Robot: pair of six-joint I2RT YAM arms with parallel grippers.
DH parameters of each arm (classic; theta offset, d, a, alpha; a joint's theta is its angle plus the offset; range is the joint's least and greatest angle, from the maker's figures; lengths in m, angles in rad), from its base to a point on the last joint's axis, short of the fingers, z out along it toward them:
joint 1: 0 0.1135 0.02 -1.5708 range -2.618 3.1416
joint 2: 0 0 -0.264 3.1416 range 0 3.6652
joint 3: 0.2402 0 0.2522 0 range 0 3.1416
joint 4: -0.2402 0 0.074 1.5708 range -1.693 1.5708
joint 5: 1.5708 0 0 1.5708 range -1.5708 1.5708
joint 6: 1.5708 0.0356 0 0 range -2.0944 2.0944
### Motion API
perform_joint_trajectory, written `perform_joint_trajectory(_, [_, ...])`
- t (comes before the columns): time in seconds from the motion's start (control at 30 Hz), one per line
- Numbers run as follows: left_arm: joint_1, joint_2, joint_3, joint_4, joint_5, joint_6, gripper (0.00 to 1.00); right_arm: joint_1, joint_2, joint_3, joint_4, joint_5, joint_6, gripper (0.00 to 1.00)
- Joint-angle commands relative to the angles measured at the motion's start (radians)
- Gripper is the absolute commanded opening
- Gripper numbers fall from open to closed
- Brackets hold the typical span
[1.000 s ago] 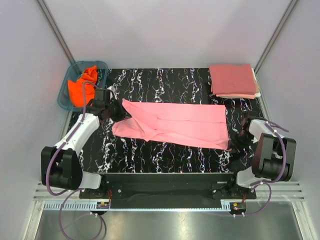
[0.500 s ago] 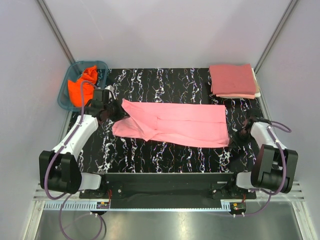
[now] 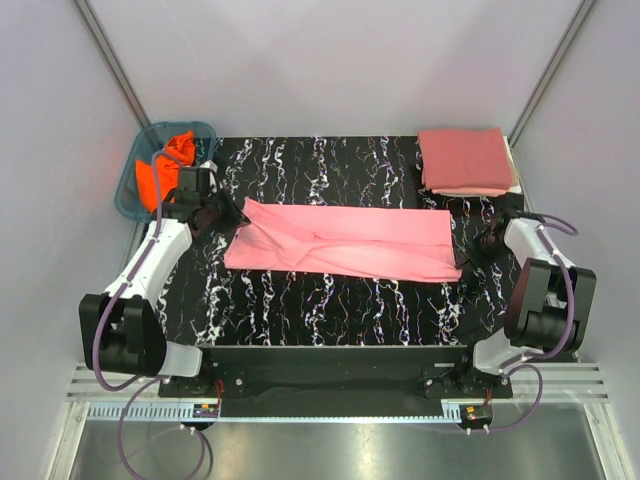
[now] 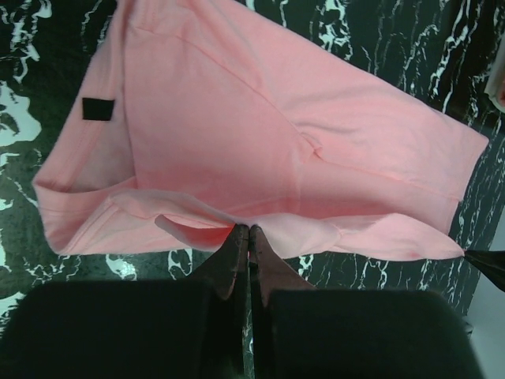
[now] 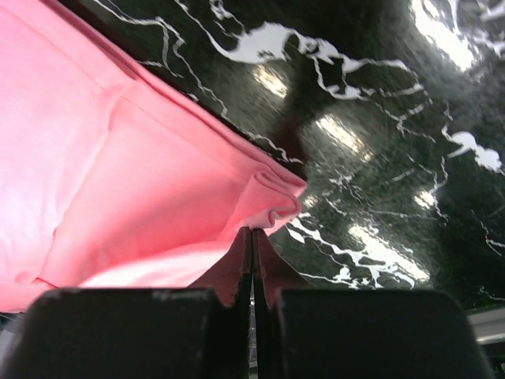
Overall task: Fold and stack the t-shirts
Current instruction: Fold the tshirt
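The light pink t-shirt (image 3: 345, 241) lies stretched across the middle of the black marbled table (image 3: 330, 310). My left gripper (image 3: 222, 216) is shut on its left end; in the left wrist view (image 4: 249, 229) the jaws pinch a lifted fold of pink cloth (image 4: 260, 150). My right gripper (image 3: 470, 254) is shut on the shirt's right edge; the right wrist view (image 5: 252, 231) shows a bunched corner (image 5: 272, 201) in the jaws. A folded rose-red t-shirt (image 3: 465, 158) lies on a cream one (image 3: 480, 192) at the back right. The orange t-shirt (image 3: 162, 172) is in the basket.
The teal plastic basket (image 3: 129, 193) stands off the table's back left corner, just behind my left gripper. Grey walls close in on both sides. The black base rail (image 3: 330, 365) runs along the near edge.
Both grippers have moved away from the near edge, drawing the shirt's near edge over. The shirt now looks narrower front to back. The right gripper, still closing on the shirt a second ago, now grips its edge.
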Motion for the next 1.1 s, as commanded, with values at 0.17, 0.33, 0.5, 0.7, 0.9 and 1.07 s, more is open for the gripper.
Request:
perform_joint_trajectory(0.17, [0.042,0.017,0.042,0.001,-0.032,0.032,0.00,0.003,0.065,0.080,-0.003,-0.002,-0.082,0.00])
perform_joint_trajectory(0.33, [0.045,0.053,0.048,0.004,-0.026,0.038,0.00,0.006,0.103,0.134,0.022,-0.038,-0.100,0.00])
perform_joint_trajectory(0.5, [0.047,0.086,0.060,0.007,-0.021,0.048,0.00,0.032,0.170,0.180,0.037,-0.041,-0.115,0.00])
perform_joint_trajectory(0.7, [0.045,0.113,0.056,0.006,-0.032,0.058,0.00,0.090,0.221,0.214,0.039,0.034,-0.125,0.00])
perform_joint_trajectory(0.9, [0.047,0.119,0.054,0.001,-0.062,0.076,0.00,0.095,0.244,0.240,0.019,0.151,-0.142,0.00])
perform_joint_trajectory(1.07, [0.050,0.140,0.068,-0.006,-0.061,0.076,0.00,0.115,0.232,0.253,0.020,0.205,-0.131,0.00])
